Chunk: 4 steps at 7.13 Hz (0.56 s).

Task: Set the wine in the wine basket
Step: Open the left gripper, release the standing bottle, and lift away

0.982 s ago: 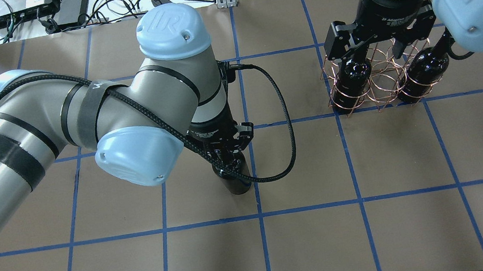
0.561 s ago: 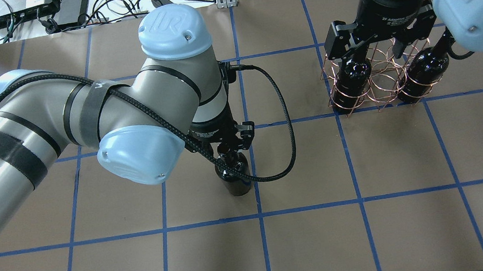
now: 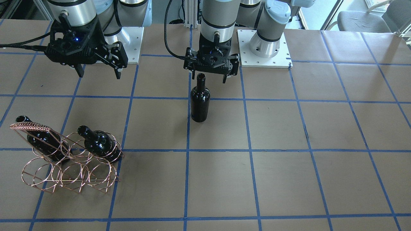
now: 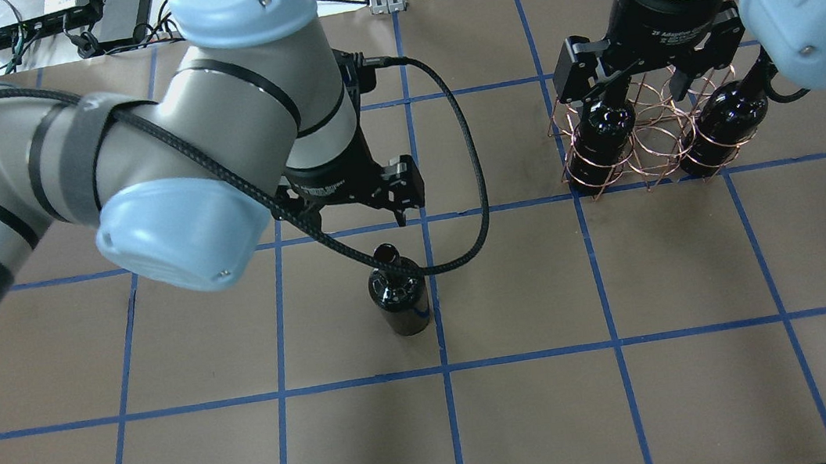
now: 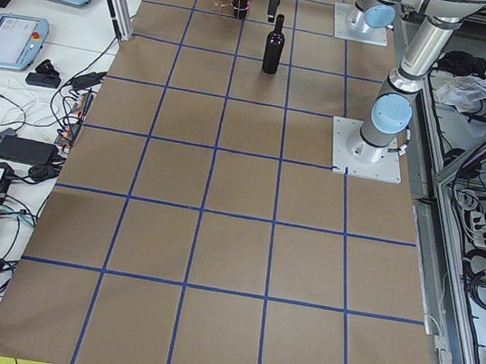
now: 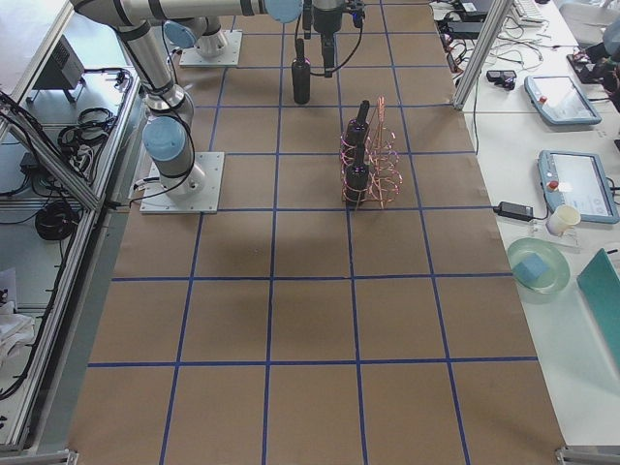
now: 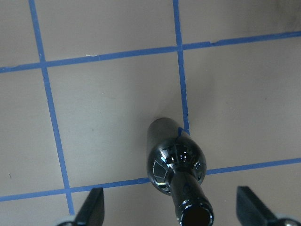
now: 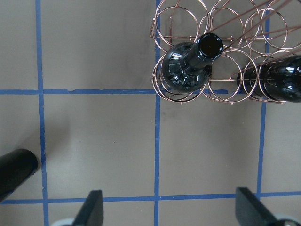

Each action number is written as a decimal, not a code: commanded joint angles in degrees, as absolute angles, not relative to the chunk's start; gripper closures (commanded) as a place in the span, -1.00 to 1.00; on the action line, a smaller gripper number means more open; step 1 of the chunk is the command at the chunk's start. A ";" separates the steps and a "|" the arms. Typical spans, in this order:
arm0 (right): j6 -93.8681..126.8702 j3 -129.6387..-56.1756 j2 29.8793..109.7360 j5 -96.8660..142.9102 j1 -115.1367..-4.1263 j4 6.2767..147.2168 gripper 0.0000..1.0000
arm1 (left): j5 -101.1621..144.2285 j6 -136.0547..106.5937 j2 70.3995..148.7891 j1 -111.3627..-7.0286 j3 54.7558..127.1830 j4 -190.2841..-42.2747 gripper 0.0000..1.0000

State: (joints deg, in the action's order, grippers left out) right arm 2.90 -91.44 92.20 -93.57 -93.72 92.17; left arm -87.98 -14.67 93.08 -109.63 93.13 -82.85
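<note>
Left arm: elbow raised, forearm reaching out over the table's middle, wrist turned straight down. The left gripper (image 3: 208,79) points down, jaws spread wide, both fingers (image 7: 91,209) touching nothing. Right arm: wrist likewise vertical. The right gripper (image 3: 99,73) hangs pointing down, jaws wide apart, nothing between them.

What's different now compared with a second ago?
The left hand has let go of the bottle by its neck and risen clear above it, fingers open. The bottle stands upright where it was. The right hand stays open, up near the basket, whose two bottles have not moved.
</note>
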 commanded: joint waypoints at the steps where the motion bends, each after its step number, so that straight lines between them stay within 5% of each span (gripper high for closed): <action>1: 2.90 -91.41 92.20 -93.69 -93.69 92.11 -1.00 | -87.80 -13.72 92.81 -103.14 85.72 -88.14 -1.00; 4: 2.90 -91.41 92.20 -93.69 -93.69 92.20 -1.00 | -90.00 -4.33 92.29 -91.61 85.51 -88.42 -1.00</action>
State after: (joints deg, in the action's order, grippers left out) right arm 2.90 -91.43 92.20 -93.65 -93.69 92.17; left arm -89.21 -7.56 92.55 -95.49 85.51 -88.13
